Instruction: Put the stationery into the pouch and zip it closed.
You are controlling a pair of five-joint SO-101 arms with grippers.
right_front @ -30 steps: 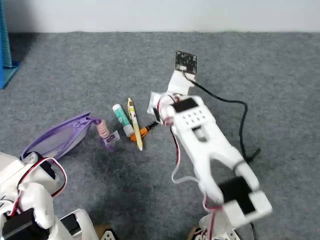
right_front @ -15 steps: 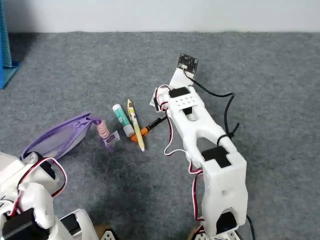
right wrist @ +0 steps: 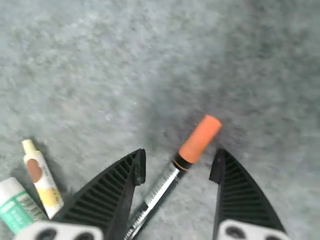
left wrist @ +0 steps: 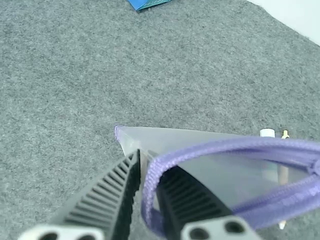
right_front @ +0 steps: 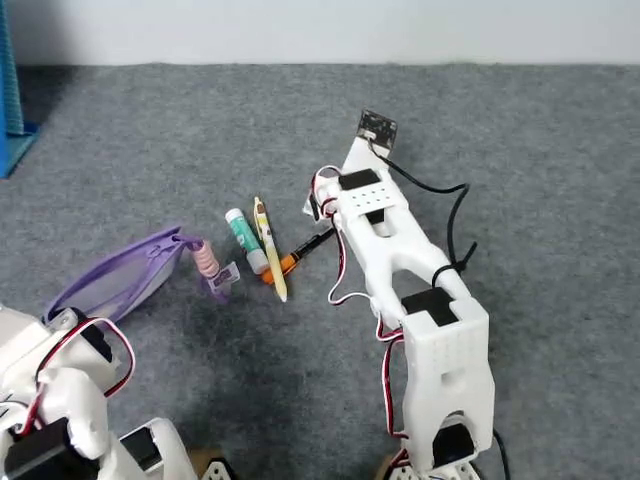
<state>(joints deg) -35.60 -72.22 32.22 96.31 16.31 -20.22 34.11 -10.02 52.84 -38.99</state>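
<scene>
My left hand [left wrist: 148, 166] and right hand [right wrist: 179, 159] are ridged black; the pouch [left wrist: 215, 162] is clear purple, the pen [right wrist: 199, 139] orange-capped, the table [right_front: 150, 140] flecked grey.

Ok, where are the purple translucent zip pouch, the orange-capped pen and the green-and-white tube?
purple translucent zip pouch [right_front: 112, 282]: high view, clear side panel.
orange-capped pen [right wrist: 199, 138]: right wrist view, orange cap.
green-and-white tube [right_front: 243, 237]: high view, green body.

Purple pouch [right_front: 120, 275] lies open near glue stick [right_front: 243, 238], yellow pencil [right_front: 269, 248], orange-capped pen [right_front: 290, 262].
</scene>
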